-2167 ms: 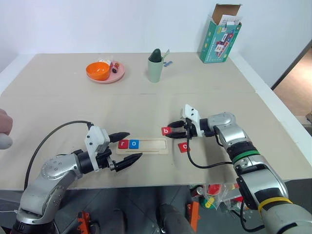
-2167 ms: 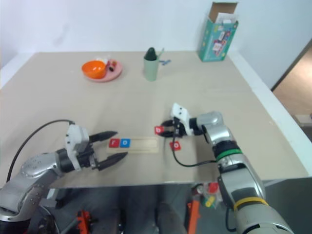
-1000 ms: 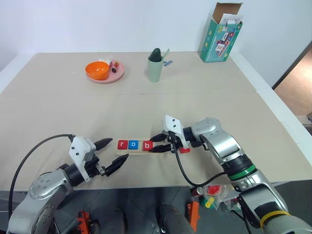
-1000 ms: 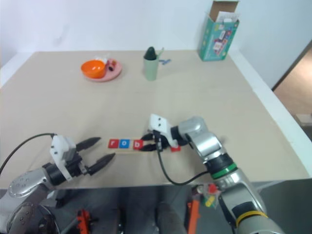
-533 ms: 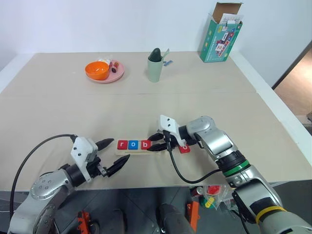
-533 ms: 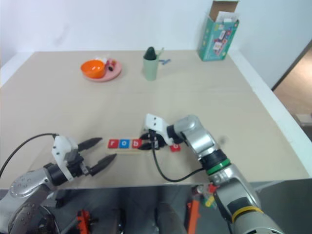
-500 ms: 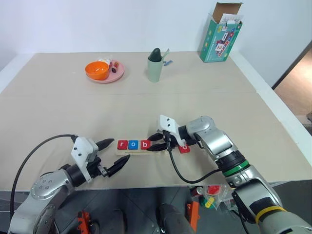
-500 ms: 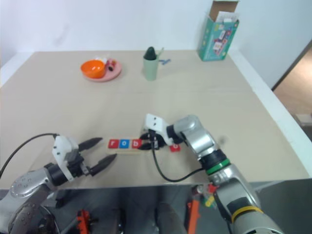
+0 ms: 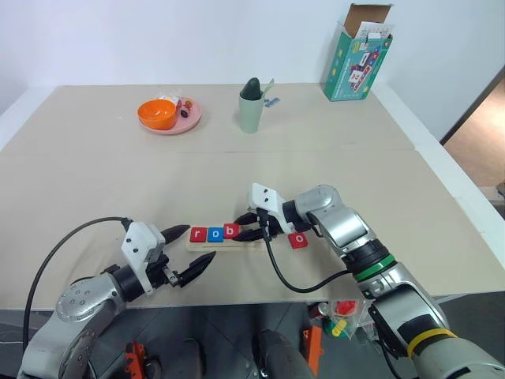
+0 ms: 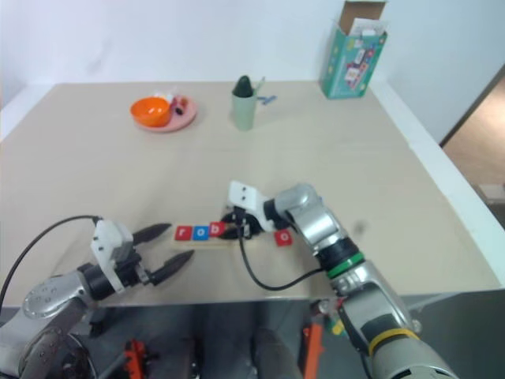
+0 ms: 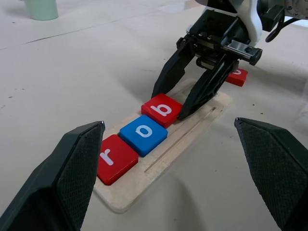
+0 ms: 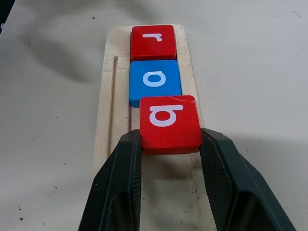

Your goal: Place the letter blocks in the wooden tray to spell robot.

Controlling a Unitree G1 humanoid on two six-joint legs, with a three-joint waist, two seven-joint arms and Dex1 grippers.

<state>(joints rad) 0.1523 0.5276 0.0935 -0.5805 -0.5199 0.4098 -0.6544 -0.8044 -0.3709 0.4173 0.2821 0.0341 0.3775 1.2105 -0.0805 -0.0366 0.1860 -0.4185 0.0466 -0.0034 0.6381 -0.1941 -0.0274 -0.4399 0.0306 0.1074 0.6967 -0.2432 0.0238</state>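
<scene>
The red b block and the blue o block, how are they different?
The b block is red; the blue o block is blue. The right gripper pinches the b block by its sides; nothing holds the o block. The o block sits between the r block and the b block, while the b block comes last in the row. Both are flat square tiles with white letters, but only the o block lies in the wooden tray.
</scene>
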